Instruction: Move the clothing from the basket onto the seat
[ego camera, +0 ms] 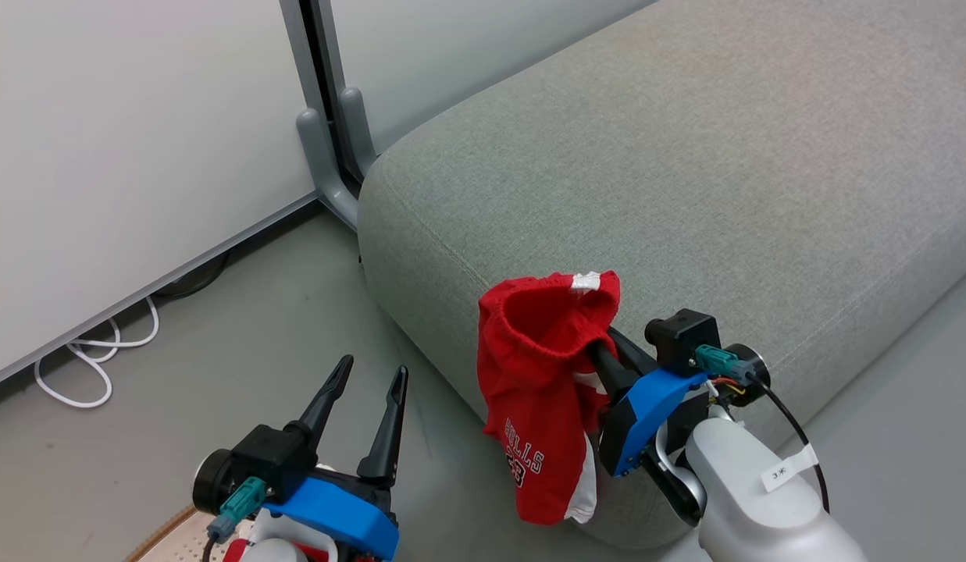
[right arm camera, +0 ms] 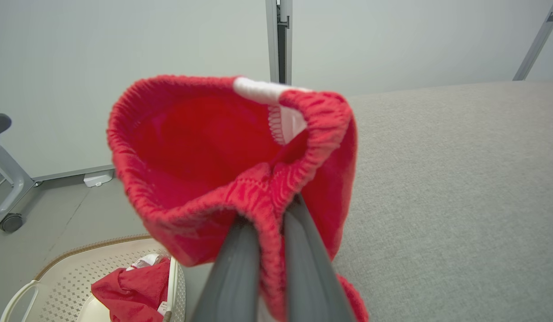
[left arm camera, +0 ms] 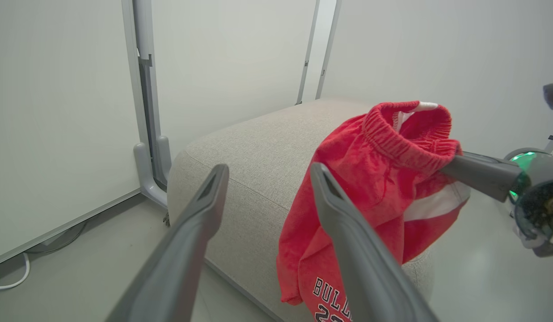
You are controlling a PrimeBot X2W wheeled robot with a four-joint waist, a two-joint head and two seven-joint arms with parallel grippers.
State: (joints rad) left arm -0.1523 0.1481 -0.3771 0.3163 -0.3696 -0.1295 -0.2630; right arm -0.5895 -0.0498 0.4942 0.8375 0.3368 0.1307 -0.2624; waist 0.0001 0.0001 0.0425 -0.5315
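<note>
Clothing (ego camera: 541, 390) is clamped by its waistband in the right hand (right arm camera: 269, 219), dangling below it; it should be carried ahead, well over the seat (ego camera: 686, 195), before release. Left hand (ego camera: 371, 375) is held apart, empty.

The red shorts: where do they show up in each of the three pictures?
Head view: red shorts low centre, hanging before the grey seat.
Left wrist view: red shorts right of centre, lettering at bottom edge.
Right wrist view: red shorts dead centre, waistband gaping.
Shared landmark: the grey seat.
</note>
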